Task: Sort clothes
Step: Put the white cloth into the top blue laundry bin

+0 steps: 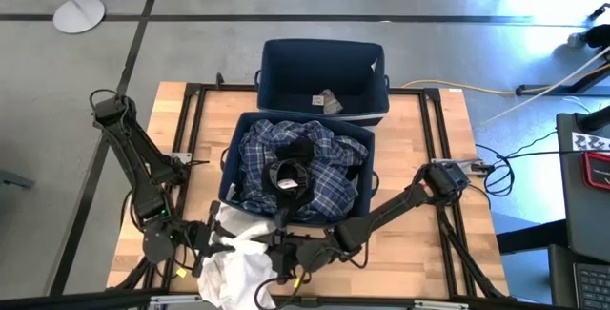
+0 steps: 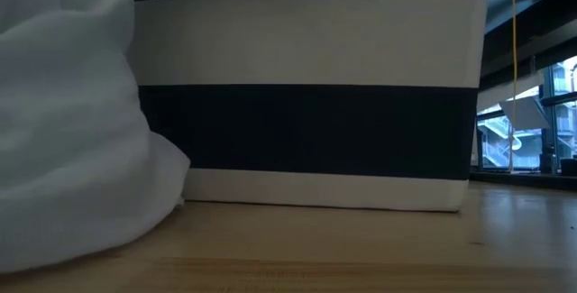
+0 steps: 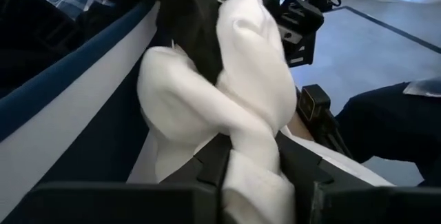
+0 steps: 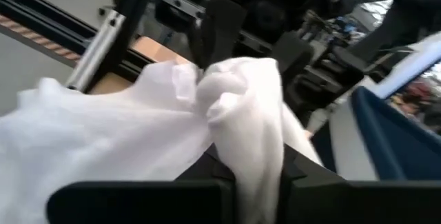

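Two bins (image 1: 367,81), plaid garment (image 1: 329,181) inside.

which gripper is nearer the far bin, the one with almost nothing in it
Right, narrowly. The right gripper sits below the plaid-filled near bin, closed on the white garment. The left gripper grips the same garment, further left, farther from the far bin.

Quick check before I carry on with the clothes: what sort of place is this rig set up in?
Most likely a robotics lab or workshop, not a home. The wooden table sits in a black metal frame on a bare grey floor with taped lines, loose cables trail alongside it, and large windows show behind.
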Tool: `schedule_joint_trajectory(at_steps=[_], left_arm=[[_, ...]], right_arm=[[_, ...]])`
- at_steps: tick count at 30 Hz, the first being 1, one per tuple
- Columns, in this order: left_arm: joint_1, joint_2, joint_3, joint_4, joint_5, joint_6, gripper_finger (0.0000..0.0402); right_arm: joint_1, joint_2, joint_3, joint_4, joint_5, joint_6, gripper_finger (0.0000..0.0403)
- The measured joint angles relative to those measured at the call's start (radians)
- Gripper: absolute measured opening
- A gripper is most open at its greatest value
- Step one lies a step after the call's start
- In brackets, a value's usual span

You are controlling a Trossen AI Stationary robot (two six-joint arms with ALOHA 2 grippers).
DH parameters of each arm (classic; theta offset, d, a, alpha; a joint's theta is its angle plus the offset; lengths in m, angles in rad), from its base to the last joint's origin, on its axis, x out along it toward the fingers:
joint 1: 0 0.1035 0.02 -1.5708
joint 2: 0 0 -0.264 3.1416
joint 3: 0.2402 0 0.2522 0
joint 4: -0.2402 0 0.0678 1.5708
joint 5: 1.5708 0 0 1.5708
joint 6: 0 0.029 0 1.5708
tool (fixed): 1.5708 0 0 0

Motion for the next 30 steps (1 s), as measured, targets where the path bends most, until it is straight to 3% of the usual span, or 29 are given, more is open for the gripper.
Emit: schedule_joint_trajectory(at_steps=[6,17,30], left_arm=[[0.000,-0.001,0.003,-0.066,-0.007,-0.057,0.0085],[-0.002,0.002,-0.004,-0.130,0.010,-0.104,0.0086],[-0.002,0.000,-0.002,-0.134,0.006,-0.118,0.0086]], right_arm=[[0.029,-0.018,0.039,-0.012,0.102,-0.060,0.0013],[0.084,-0.027,0.246,-0.039,0.168,-0.173,0.0022],[0.084,-0.029,0.508,-0.054,0.461,-0.473,0.0025]])
